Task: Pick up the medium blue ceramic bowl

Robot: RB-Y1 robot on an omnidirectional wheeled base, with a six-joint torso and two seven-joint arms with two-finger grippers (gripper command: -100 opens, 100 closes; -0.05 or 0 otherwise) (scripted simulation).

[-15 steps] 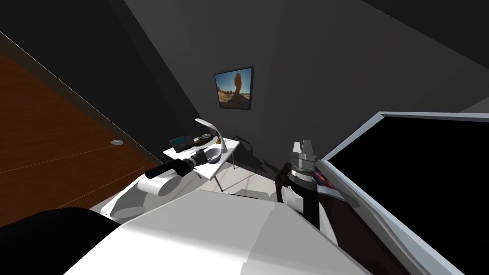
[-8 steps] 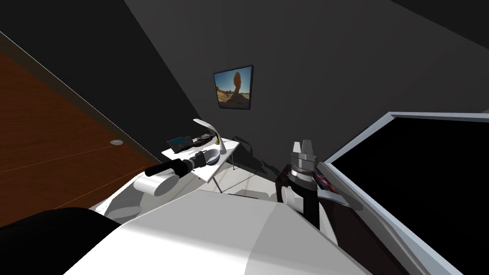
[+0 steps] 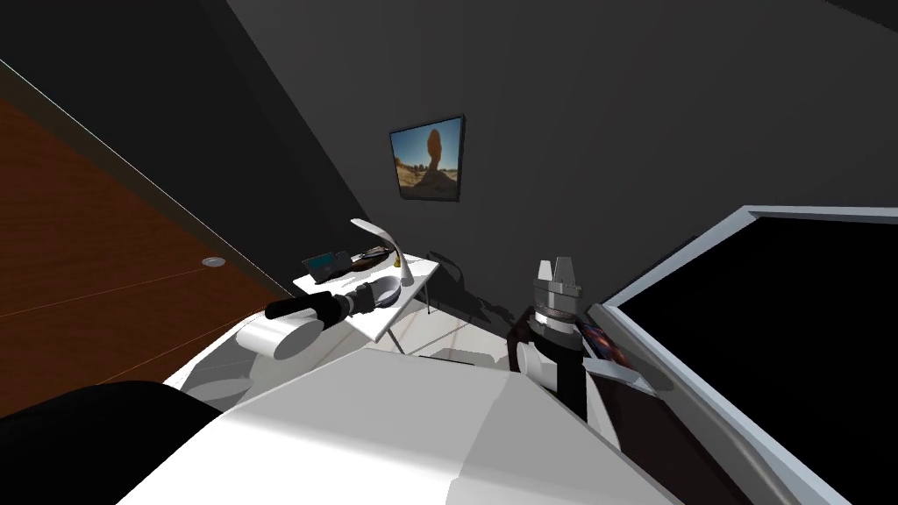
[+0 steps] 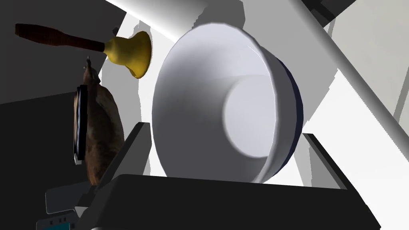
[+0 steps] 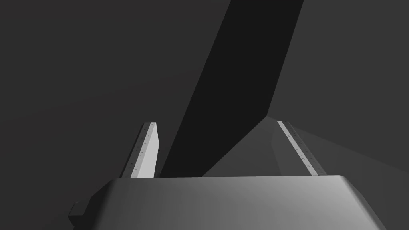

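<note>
While the left claw (image 4: 224, 131) stands wide open astride the blue-sided bowl (image 4: 207, 100) on the desk (image 3: 419, 270), closing and lifting are left.

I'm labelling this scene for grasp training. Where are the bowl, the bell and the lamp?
bowl (image 4: 207, 100), left wrist view, on its white inner wall.
bell (image 4: 130, 54), left wrist view, on its yellow body.
lamp (image 3: 405, 270), head view, on its lower white stem.
</note>
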